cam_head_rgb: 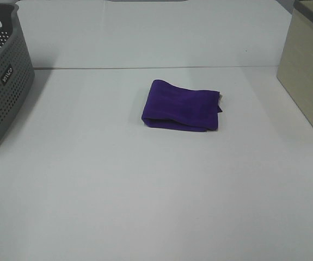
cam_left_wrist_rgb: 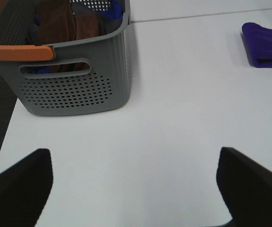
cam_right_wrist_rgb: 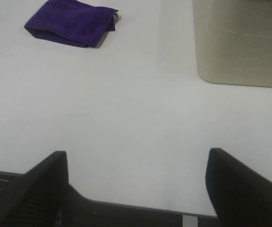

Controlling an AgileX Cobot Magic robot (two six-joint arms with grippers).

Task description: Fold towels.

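A deep purple towel (cam_head_rgb: 182, 105) lies folded into a compact rectangle near the middle of the white table, a small white tag peeking out at its right edge. It also shows in the left wrist view as the towel (cam_left_wrist_rgb: 264, 46) and in the right wrist view as the towel (cam_right_wrist_rgb: 70, 22). Neither arm appears in the exterior high view. My left gripper (cam_left_wrist_rgb: 135, 189) is open over bare table, well away from the towel. My right gripper (cam_right_wrist_rgb: 136, 187) is open too, near the table's front edge, with nothing between its fingers.
A grey perforated basket (cam_head_rgb: 2, 76) stands at the left edge; the left wrist view shows the basket (cam_left_wrist_rgb: 74, 71) holding brown and blue cloths, with an orange handle. A beige bin (cam_head_rgb: 308, 70) stands at the right. White table (cam_head_rgb: 145, 190) spreads around the towel.
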